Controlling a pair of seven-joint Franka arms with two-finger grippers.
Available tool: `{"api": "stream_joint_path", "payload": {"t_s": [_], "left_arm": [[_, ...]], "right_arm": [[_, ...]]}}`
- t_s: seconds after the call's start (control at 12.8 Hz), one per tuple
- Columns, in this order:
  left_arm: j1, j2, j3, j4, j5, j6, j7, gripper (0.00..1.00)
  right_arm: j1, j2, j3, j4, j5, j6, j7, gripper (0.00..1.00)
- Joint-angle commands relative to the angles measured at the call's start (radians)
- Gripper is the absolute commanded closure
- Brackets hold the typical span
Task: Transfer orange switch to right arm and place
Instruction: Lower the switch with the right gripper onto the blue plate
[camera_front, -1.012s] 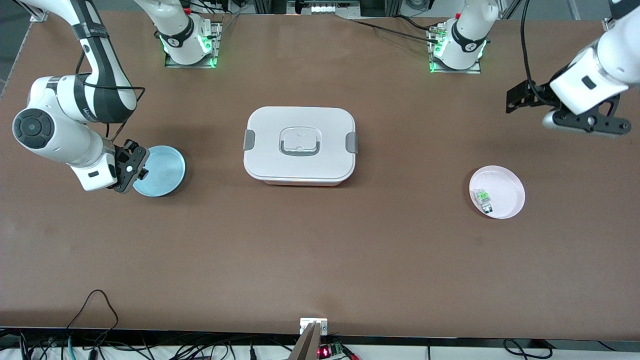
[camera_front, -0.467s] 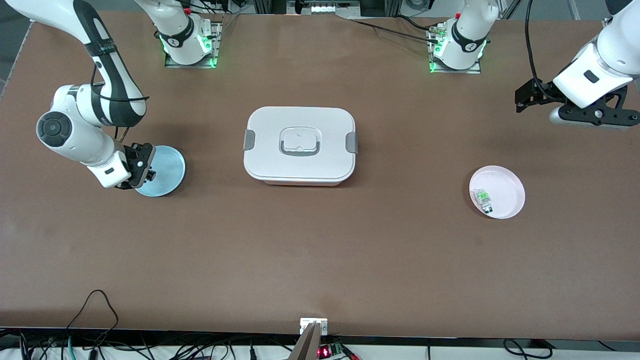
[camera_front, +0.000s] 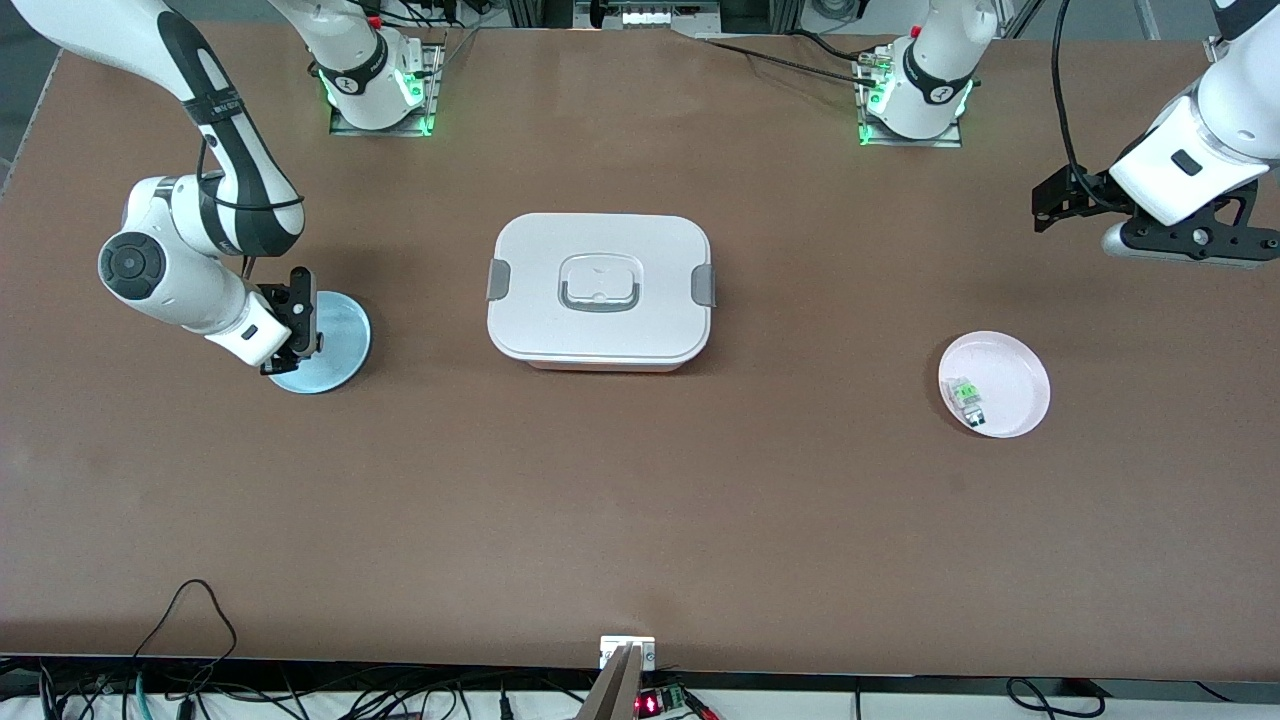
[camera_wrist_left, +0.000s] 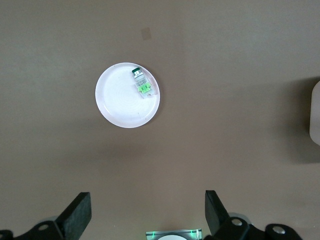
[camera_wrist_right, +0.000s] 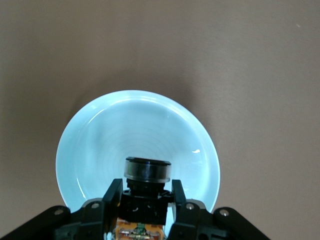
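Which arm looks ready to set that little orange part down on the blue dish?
The right arm: its end effector grips the orange switch above the blue dish. The left end effector waits open, away from it.

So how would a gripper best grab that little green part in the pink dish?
Across its long sides, coming straight down: the green part lies flat in the pink dish, whose rim blocks a sideways approach. The open left gripper seems best placed.

Brown table filling view, surface matte, lit evenly. Black cables trailing along near edge. Green lights glowing at table's top edge.
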Motion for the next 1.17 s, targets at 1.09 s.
{"api": "stream_joint_path", "payload": {"t_s": [1.09], "left_arm": [[0.001,0.018,-0.002,0.030,-0.020,-0.006,0.006,0.00]], "right_arm": [[-0.079,0.076,0.010,-0.124,0.007,0.230,-0.097,0.64]]}}
